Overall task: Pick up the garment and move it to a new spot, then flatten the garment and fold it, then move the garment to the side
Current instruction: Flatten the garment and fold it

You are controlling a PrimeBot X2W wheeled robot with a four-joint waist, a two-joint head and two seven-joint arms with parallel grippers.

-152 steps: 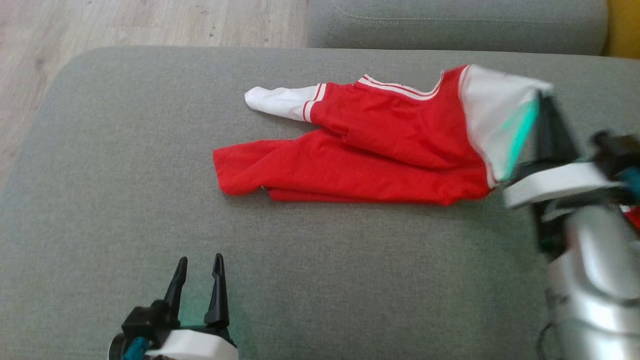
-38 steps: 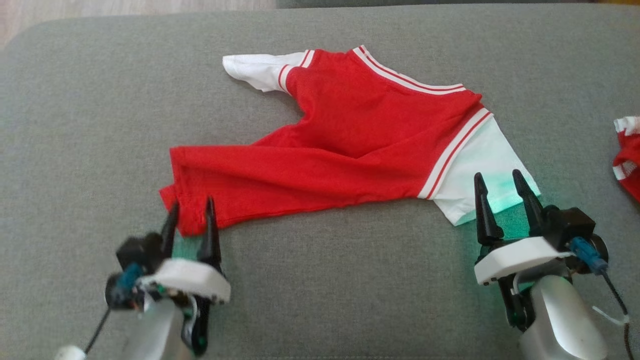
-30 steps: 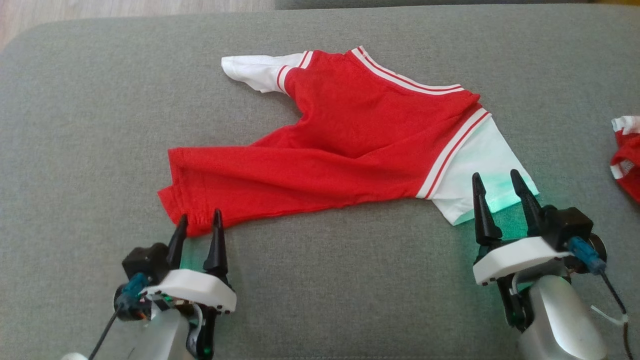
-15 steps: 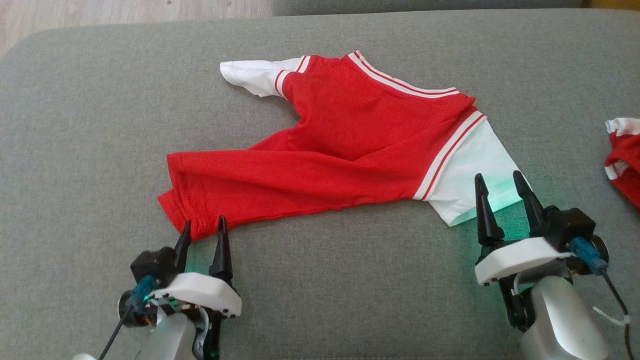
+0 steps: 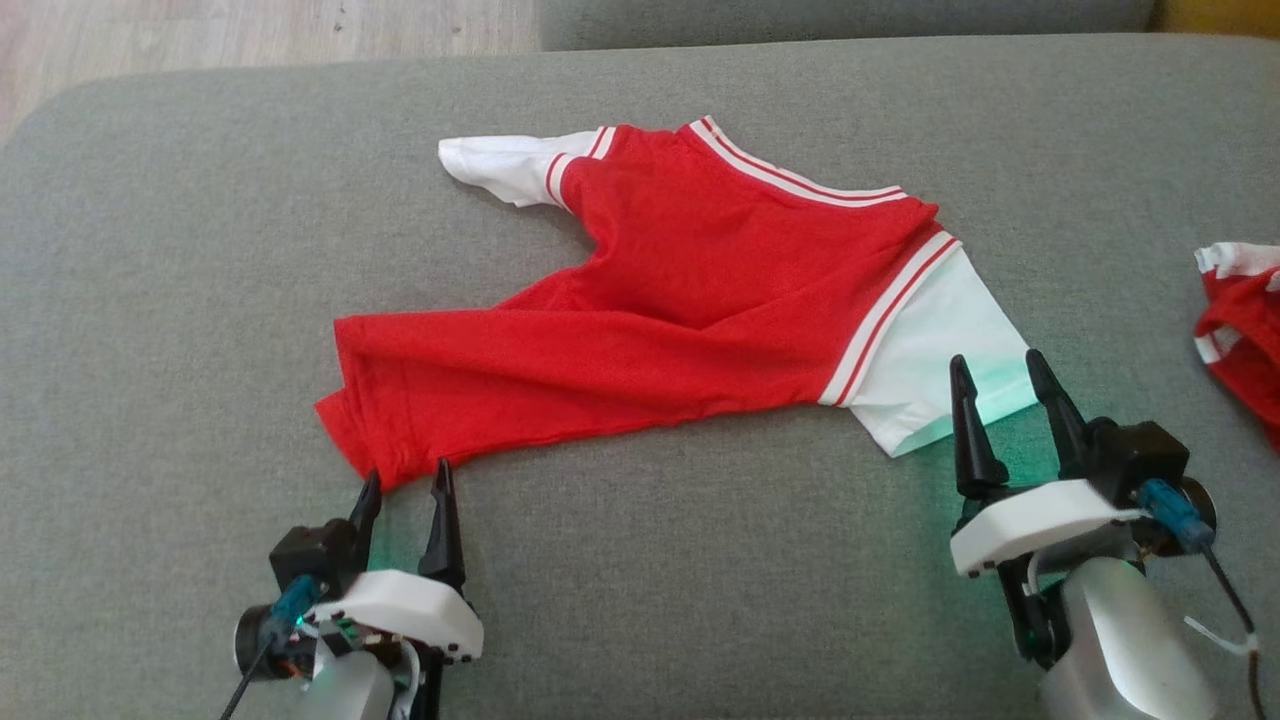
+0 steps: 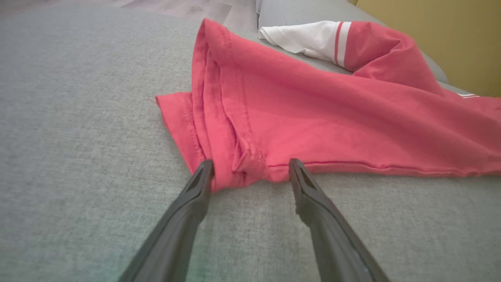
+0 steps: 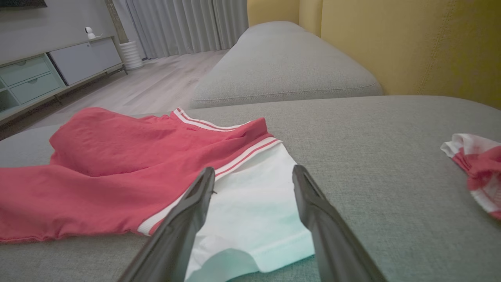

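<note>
- The garment, a red shirt with white sleeves and striped trim, lies in the middle of the grey sofa cushion. Its hem end points toward the cushion's near left corner and its shoulders toward the far right.
- It is laid out but not flat. The body is doubled lengthwise into a narrow band, and in the left wrist view the hem corner is bunched into several stitched layers.
- One white sleeve points toward the left. The other sleeve spreads toward the near right.
- The left gripper sits low on the cushion with its jaws wide apart and nothing between them, its tips either side of the hem corner.
- The right gripper is likewise spread wide and holds nothing, its tips over the near sleeve's cuff.
- A second red-and-white cloth lies by the cushion's right edge, well apart from the shirt.
- Judging by this layout, the flattening step is in hand.
- The next move seems to call for each gripper to close on only the cloth it needs, hem corner and sleeve cuff, then draw outward to open the doubled body.
- The stacked hem layers could make a single-layer pinch hard.
</note>
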